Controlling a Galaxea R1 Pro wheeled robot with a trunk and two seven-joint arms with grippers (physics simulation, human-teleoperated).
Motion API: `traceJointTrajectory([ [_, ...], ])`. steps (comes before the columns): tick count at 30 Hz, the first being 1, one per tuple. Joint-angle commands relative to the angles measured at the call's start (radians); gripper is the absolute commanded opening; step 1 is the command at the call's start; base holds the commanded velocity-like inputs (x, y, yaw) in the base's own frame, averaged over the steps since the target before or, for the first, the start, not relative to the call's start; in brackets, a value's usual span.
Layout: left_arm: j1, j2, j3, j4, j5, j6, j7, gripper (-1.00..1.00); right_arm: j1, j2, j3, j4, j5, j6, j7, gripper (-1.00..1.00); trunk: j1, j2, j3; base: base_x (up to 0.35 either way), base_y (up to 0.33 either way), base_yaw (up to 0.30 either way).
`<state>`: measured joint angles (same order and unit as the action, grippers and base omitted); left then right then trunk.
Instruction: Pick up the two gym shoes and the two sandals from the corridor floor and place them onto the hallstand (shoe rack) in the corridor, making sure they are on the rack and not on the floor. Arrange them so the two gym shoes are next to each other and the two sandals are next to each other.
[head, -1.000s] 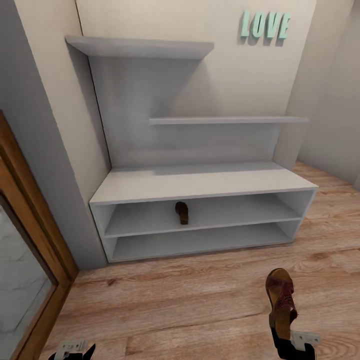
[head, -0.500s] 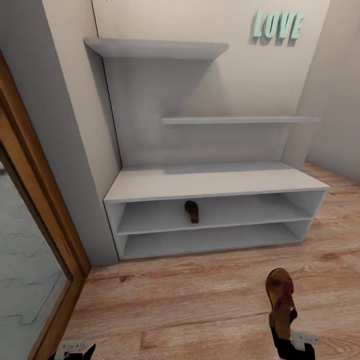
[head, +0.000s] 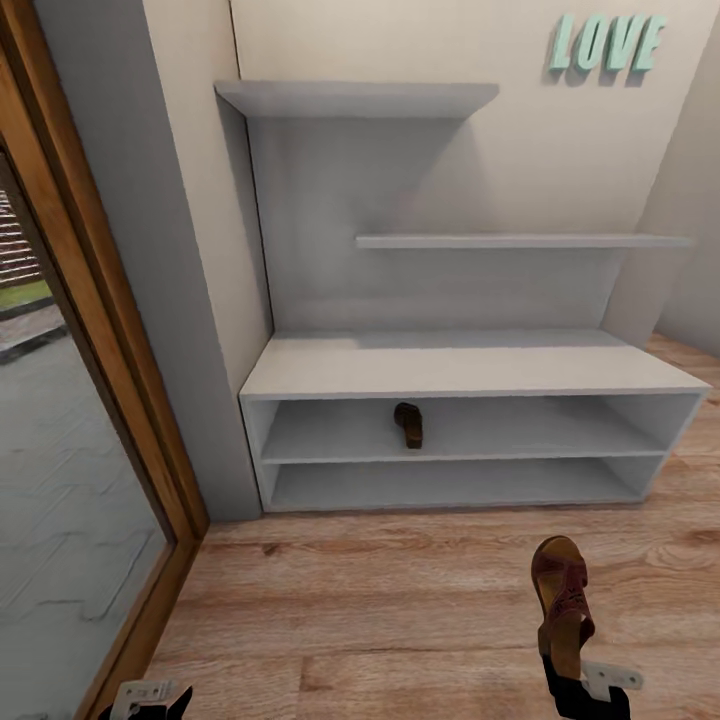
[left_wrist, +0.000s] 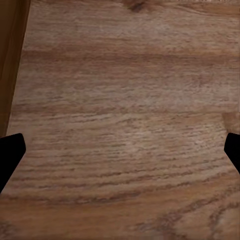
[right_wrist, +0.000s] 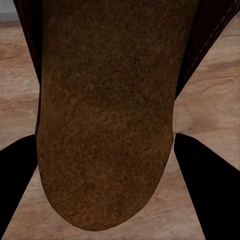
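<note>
Wood-grain floor (left_wrist: 125, 125) lay under the left hand (left_wrist: 120, 150), its fingers spread and holding nothing. Ahead of both hands stood the rack (head: 470, 370), one sandal (head: 408, 424) already on its upper open shelf. The right hand (head: 570, 680) was clenched on the other sandal (head: 562, 600), held toe-forward above the floor. This looked like the carrying step; next the hand needed to reach forward and left to set its sandal beside the first.
</note>
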<state>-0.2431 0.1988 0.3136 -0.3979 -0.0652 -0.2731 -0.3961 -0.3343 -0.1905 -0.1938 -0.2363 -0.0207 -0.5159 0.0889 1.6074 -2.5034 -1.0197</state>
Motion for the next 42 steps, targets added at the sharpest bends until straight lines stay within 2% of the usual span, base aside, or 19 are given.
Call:
traceJointTrajectory([
  [1,-0.001,-0.002,0.008,0.001,-0.007,-0.014,-0.009,1.00,-0.001,0.000,-0.007,0.000,-0.002,-0.003,0.009,-1.00,0.000,0.000,-0.001,0.000,0.000,0.007],
  [2,-0.001,-0.002,0.008,0.001,-0.007,-0.018,-0.011,1.00,0.000,0.000,-0.007,0.000,-0.002,-0.003,0.009,-1.00,0.000,0.000,-0.001,0.000,0.000,0.006],
  [3,-0.001,-0.005,0.008,0.001,-0.008,-0.043,-0.056,1.00,0.000,0.000,-0.007,0.000,-0.003,-0.004,0.009,-1.00,0.000,0.000,-0.001,0.000,0.000,0.002],
  [4,-0.001,-0.005,0.009,0.002,-0.006,-0.055,-0.134,1.00,0.000,0.000,-0.007,0.000,-0.004,-0.004,0.009,-1.00,0.000,0.000,-0.001,0.000,0.000,0.000],
  [6,0.000,-0.004,0.010,0.002,-0.001,-0.058,-0.151,1.00,-0.001,0.001,-0.007,0.000,-0.004,-0.004,0.009,-1.00,0.000,0.000,-0.001,0.000,0.000,0.000],
  [16,0.001,0.000,0.015,0.023,0.025,-0.061,-0.169,1.00,-0.001,0.005,-0.003,0.001,0.001,-0.001,0.011,-1.00,0.000,0.000,-0.001,0.000,0.000,0.000],
  [20,0.001,0.001,0.017,0.026,0.032,-0.061,-0.174,1.00,-0.001,0.031,0.015,-0.003,0.007,0.013,0.011,-1.00,0.000,0.000,-0.001,0.000,0.000,0.000],
  [21,0.001,0.002,0.017,0.027,0.035,-0.062,-0.178,1.00,-0.001,0.049,0.027,-0.010,0.015,0.031,0.010,-1.00,0.000,0.000,-0.001,0.000,0.000,0.000],
  [25,0.003,0.002,0.018,0.028,0.038,-0.062,-0.183,1.00,-0.003,0.085,0.050,-0.045,0.038,0.106,0.006,-1.00,0.000,0.000,-0.001,0.000,0.000,0.000],
  [27,0.005,0.001,0.018,0.029,0.038,-0.063,-0.185,1.00,-0.010,0.111,0.059,-0.089,0.059,0.201,-0.006,-1.00,0.000,0.000,-0.001,0.000,0.000,0.000],
  [28,0.006,0.001,0.018,0.030,0.039,-0.065,-0.186,1.00,-0.018,0.130,0.063,-0.126,0.072,0.278,-0.022,-1.00,0.000,0.000,-0.001,0.000,0.000,0.000],
  [30,0.007,0.000,0.018,0.030,0.039,-0.071,-0.186,1.00,-0.028,0.151,0.065,-0.169,0.083,0.362,-0.043,-1.00,0.000,0.000,-0.001,0.000,0.000,0.000],
  [31,0.007,0.000,0.018,0.031,0.040,-0.083,-0.186,1.00,-0.041,0.179,0.068,-0.214,0.095,0.445,-0.068,-1.00,0.000,0.000,-0.001,0.000,0.000,0.000],
  [33,0.008,-0.001,0.017,0.031,0.040,-0.096,-0.187,1.00,-0.055,0.211,0.070,-0.258,0.107,0.522,-0.095,-1.00,0.000,0.000,-0.001,0.000,0.000,0.000],
  [34,0.008,-0.002,0.017,0.031,0.040,-0.108,-0.187,1.00,-0.070,0.246,0.075,-0.294,0.120,0.591,-0.125,-1.00,0.000,0.000,-0.001,0.000,0.000,0.000],
  [36,0.008,-0.003,0.017,0.031,0.039,-0.116,-0.187,1.00,-0.087,0.280,0.084,-0.322,0.135,0.650,-0.156,-1.00,0.000,0.000,-0.001,0.000,0.000,0.000],
  [37,0.008,-0.004,0.017,0.031,0.039,-0.121,-0.187,1.00,-0.108,0.312,0.096,-0.341,0.151,0.697,-0.188,-1.00,0.000,0.000,-0.001,0.000,0.000,0.000],
  [40,0.008,-0.005,0.016,0.031,0.039,-0.127,-0.187,1.00,-0.155,0.363,0.128,-0.358,0.173,0.760,-0.250,-1.00,0.000,0.000,-0.001,0.000,0.000,0.000],
  [42,0.008,-0.005,0.016,0.031,0.039,-0.128,-0.187,1.00,-0.178,0.365,0.146,-0.361,0.179,0.778,-0.275,-1.00,0.000,0.000,-0.001,0.000,0.000,0.000],
])
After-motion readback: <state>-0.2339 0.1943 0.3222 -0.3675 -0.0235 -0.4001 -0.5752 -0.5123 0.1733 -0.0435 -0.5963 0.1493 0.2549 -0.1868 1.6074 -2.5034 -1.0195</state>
